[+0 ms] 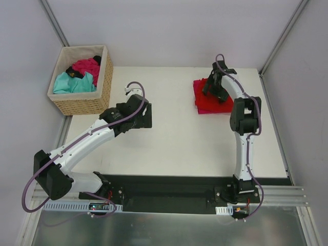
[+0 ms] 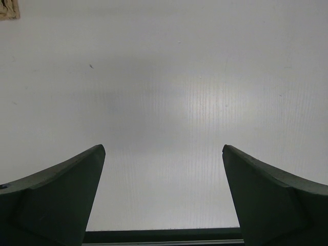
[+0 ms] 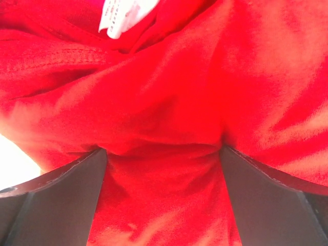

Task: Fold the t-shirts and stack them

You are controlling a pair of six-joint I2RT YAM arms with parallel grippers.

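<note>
Right gripper (image 1: 214, 88), jaws spread and grasping nothing, rests on the folded red t-shirt (image 1: 201, 100) at upper right; it should lift straight up, sparing the folds, while the left gripper (image 1: 146, 116) hovers equally spread.

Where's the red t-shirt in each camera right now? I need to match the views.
Top external: red t-shirt lies folded on the table, far right, under the right gripper.
Left wrist: not in it; only bare table and a basket corner.
Right wrist: fills the picture, white label at top.
Shared landmark: the white table, a sliver at the right wrist view's left edge.
</note>
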